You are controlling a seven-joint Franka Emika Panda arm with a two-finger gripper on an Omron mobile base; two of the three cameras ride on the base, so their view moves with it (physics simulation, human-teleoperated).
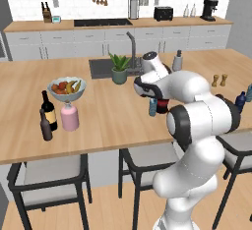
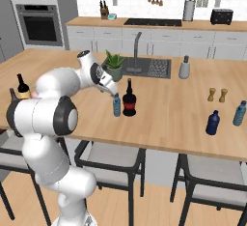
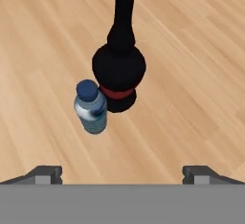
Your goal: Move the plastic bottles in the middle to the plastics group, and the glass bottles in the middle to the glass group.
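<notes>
Flat, even, bright light fills the rendered kitchen, with no glare and only faint soft shadows under the stools (image 1: 49,175). Below the gripper (image 3: 122,173), the wooden counter (image 3: 191,74) is evenly lit and slightly soft; edges look coarse, without distortion.

The counter (image 3: 191,74) is light wood with soft grain lines, smooth and a bit dull. The round bottle (image 3: 118,70) looks like black glass, dark and not very shiny, with a red band. The small bottle (image 3: 91,108) beside it looks like clear bluish plastic with ridges and a blue cap.
</notes>
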